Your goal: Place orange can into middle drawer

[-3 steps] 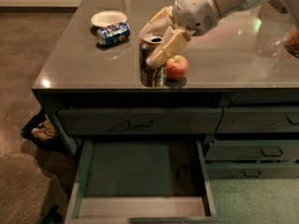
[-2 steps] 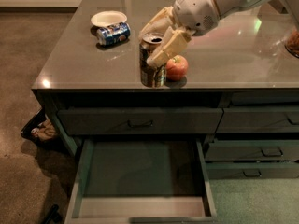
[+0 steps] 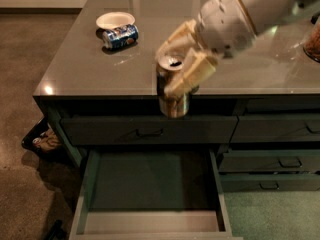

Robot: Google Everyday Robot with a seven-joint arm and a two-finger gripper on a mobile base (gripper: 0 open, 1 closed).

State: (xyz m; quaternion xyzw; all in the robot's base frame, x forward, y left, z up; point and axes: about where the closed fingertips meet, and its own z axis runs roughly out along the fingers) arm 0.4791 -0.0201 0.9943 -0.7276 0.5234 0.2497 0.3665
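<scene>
My gripper is shut on the orange can, its cream fingers clasping the can's upper part. The can is upright, with a silver open top and a brown-gold label. It hangs in the air just past the counter's front edge, in front of the top drawer. The middle drawer is pulled open below and slightly left of the can. Its dark grey-green floor is bare and its pale front rim lies near the bottom edge of the view.
On the grey countertop a blue-and-white can lies on its side beside a white bowl. The shut top drawer has a dark bar handle. Narrower drawers stack at right. A dark bag sits on the floor at left.
My gripper carried the orange can forward past the counter's front edge, above the open drawer. The apple that stood beside the can no longer shows.
</scene>
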